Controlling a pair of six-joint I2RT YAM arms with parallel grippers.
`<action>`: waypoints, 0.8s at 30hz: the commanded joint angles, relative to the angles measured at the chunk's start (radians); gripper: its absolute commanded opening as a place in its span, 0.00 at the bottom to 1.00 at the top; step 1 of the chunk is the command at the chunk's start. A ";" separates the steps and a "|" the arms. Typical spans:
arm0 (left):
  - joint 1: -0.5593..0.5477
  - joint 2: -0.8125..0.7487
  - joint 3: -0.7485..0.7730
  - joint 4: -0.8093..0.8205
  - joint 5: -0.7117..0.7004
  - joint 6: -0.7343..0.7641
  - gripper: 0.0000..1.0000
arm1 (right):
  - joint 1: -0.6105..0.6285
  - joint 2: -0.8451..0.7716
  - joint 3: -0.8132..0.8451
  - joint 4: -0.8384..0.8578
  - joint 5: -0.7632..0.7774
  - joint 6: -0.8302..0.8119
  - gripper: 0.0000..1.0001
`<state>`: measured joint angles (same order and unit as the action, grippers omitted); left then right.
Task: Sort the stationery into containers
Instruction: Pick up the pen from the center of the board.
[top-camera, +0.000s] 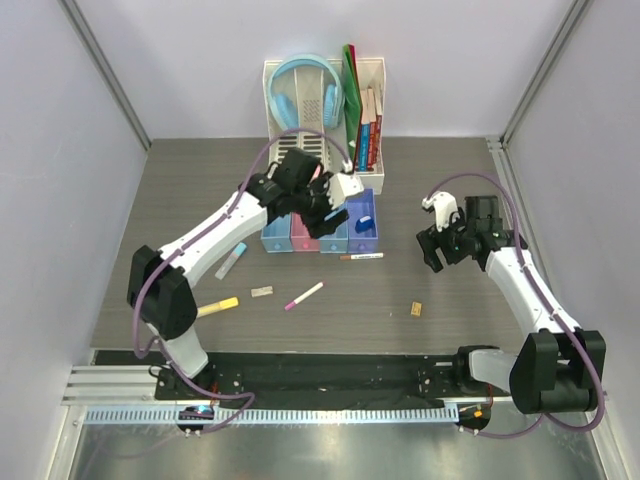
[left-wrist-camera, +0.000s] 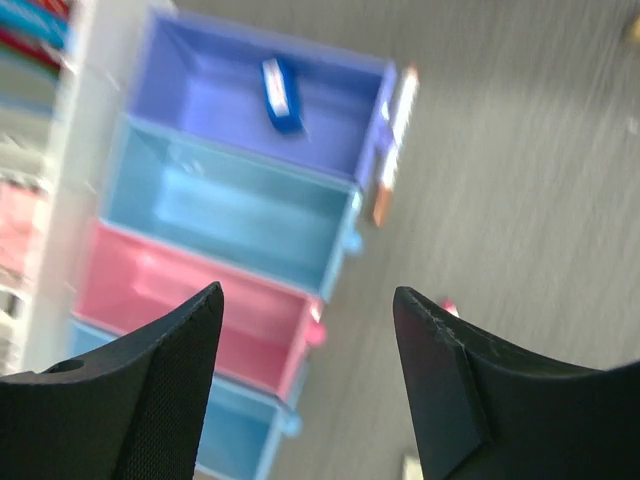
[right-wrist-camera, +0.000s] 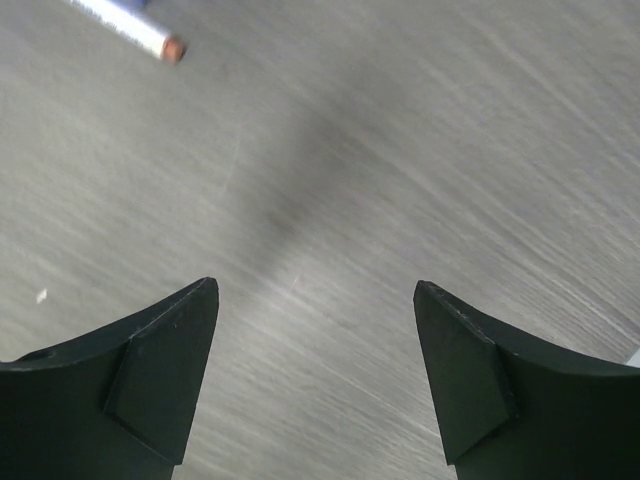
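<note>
The containers (top-camera: 320, 238) form a row of blue, pink, light blue and purple-blue bins. A small blue block (left-wrist-camera: 283, 95) lies in the purple-blue bin (left-wrist-camera: 250, 95). My left gripper (top-camera: 322, 216) hovers over the row, open and empty (left-wrist-camera: 308, 292), above the near edge of the pink bin (left-wrist-camera: 190, 300). A white marker with a brownish cap (top-camera: 362, 257) lies just in front of the bins. On the table are also a pink-tipped pen (top-camera: 304, 296), a yellow highlighter (top-camera: 218, 306), a grey block (top-camera: 262, 292) and a tan block (top-camera: 416, 309). My right gripper (top-camera: 433, 252) hangs open over bare table (right-wrist-camera: 315, 288).
A white slotted organiser (top-camera: 375, 80) with books and light-blue headphones (top-camera: 305, 90) stands behind the bins. A blue-capped white pen (top-camera: 231, 260) lies at the left. The marker's brownish end (right-wrist-camera: 172, 48) shows at the top left of the right wrist view.
</note>
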<state>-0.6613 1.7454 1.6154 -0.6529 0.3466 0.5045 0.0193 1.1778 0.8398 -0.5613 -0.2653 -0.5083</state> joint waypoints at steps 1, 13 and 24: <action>-0.003 -0.092 -0.141 -0.076 -0.096 0.045 0.72 | 0.030 0.019 0.039 -0.175 -0.052 -0.208 0.84; -0.001 -0.291 -0.448 -0.100 -0.144 0.022 0.88 | 0.267 0.032 -0.067 -0.226 0.104 -0.302 0.84; -0.001 -0.340 -0.580 -0.082 -0.126 0.065 1.00 | 0.306 0.150 -0.004 0.020 0.129 -0.191 0.83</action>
<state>-0.6609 1.4467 1.0611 -0.7490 0.2096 0.5362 0.3107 1.2869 0.7677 -0.6506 -0.1551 -0.7525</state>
